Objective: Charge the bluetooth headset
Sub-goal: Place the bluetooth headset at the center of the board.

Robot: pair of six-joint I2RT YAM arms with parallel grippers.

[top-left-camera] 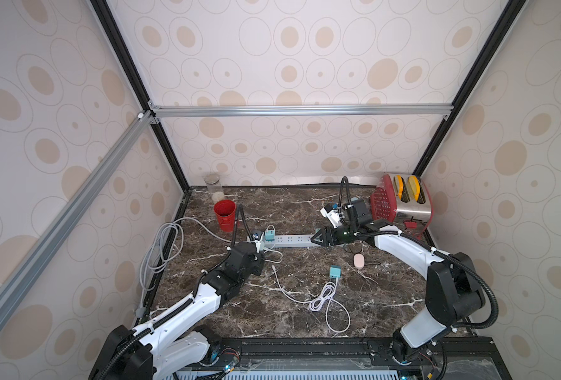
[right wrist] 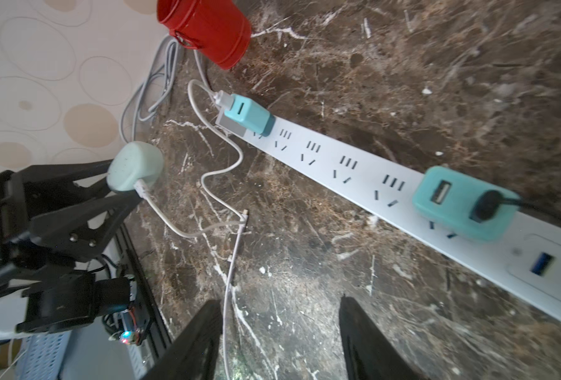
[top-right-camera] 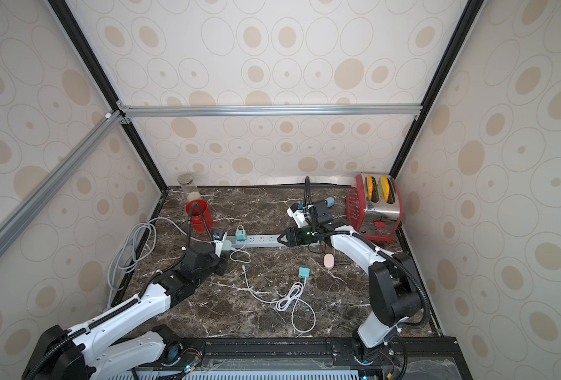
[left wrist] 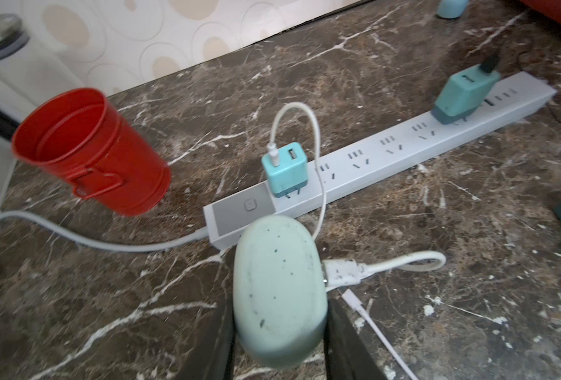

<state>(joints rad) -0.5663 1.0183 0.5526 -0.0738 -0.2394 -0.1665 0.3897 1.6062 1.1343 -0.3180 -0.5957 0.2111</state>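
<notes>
Case, clasped by left gripper at nine o'clock of strip: lower gently, leaving cable slack; right gripper released.

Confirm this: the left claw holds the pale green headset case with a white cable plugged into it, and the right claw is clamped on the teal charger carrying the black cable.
Wrong on the right claw: it is open and grips nothing. The right wrist view shows its jaws apart, clear of the teal charger. The rest stands: the left claw holds the headset case with the white cable plugged in.
</notes>
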